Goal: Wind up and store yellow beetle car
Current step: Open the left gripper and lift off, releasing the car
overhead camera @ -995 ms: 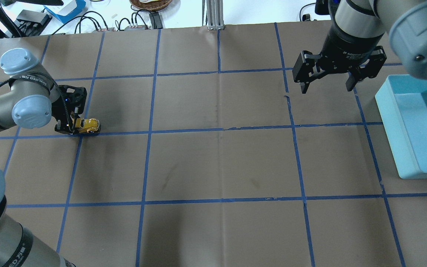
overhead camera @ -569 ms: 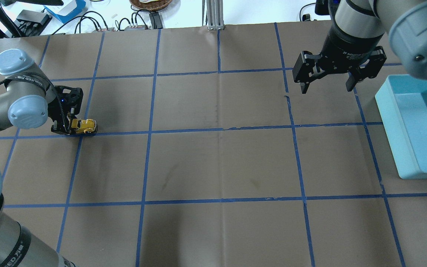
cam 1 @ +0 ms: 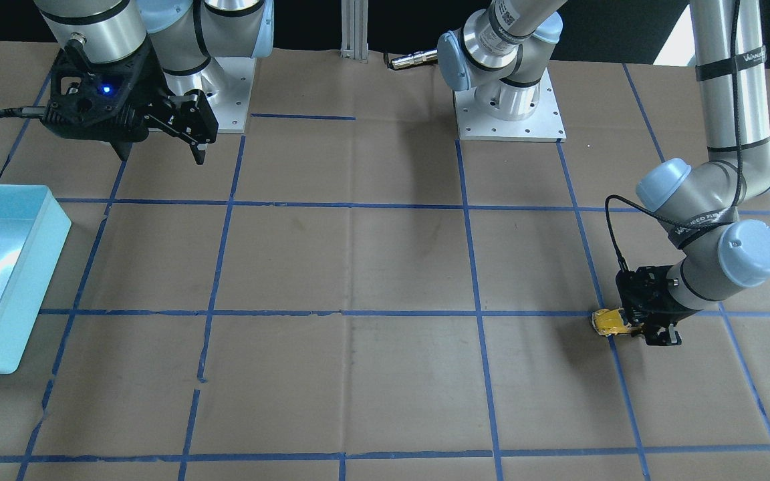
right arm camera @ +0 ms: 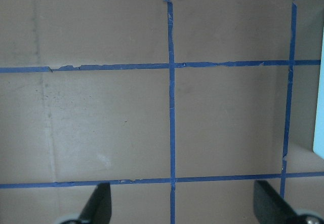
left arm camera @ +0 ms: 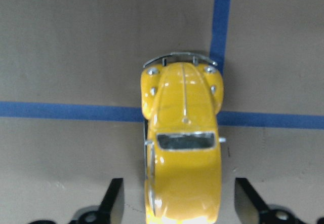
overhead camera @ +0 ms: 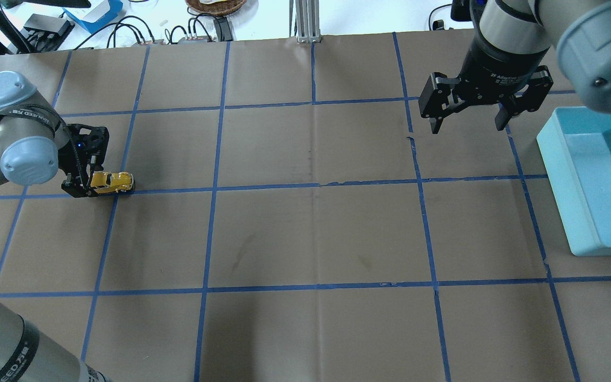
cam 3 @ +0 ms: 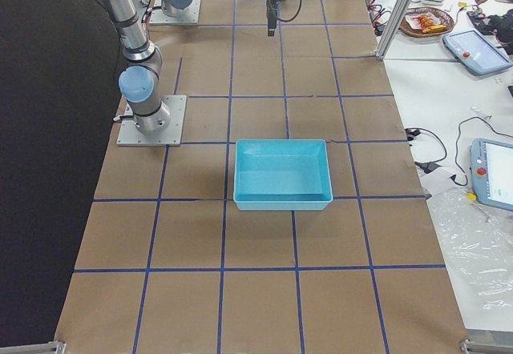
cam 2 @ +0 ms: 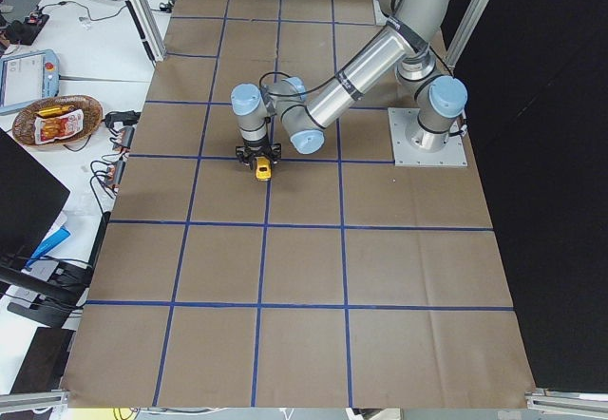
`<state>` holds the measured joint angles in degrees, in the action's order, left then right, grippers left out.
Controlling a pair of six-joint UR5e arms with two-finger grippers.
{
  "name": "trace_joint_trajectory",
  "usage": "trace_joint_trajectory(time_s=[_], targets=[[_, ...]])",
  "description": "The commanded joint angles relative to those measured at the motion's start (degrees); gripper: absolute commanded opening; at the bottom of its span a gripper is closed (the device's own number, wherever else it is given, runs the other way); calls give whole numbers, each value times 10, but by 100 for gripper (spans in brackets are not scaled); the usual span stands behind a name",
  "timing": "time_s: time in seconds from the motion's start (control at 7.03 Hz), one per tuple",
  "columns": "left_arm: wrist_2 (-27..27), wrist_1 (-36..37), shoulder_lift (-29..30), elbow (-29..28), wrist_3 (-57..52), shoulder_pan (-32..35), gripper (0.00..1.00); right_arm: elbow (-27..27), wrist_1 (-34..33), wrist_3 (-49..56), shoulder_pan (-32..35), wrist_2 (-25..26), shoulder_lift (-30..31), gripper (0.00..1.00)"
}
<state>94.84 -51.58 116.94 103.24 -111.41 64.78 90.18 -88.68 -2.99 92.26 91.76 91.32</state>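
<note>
Spread left fingers (left arm camera: 114,201) flank the yellow beetle car (left arm camera: 182,143), its nose pointing away from them.

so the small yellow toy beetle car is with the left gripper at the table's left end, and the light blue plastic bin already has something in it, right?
Not quite. The light blue plastic bin is empty, as the exterior right view shows. The rest stands: the small yellow toy beetle car sits at the left gripper, at the table's left end.

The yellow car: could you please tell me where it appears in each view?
Front-facing: car, lower right, at the left gripper.
Overhead, left edge.
Exterior left, upper middle.
Exterior right: not visible.
Left wrist, centre.
Right wrist: absent.
Shared landmark: the blue tape crossing beneath it.
</note>
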Motion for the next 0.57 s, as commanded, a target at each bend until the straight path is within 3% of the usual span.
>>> trace_joint_trajectory(time_s=[0.0,0.14,0.43], targets=[[0,-1,-11,-3,4,4,100,0,0,0,0,0,0,99],[-3,-3,-16,-9,4,3,100,1,0,0,-1,0,0,99],[-60,-11,-32,-19,32,7,100,1,0,0,-1,0,0,99]])
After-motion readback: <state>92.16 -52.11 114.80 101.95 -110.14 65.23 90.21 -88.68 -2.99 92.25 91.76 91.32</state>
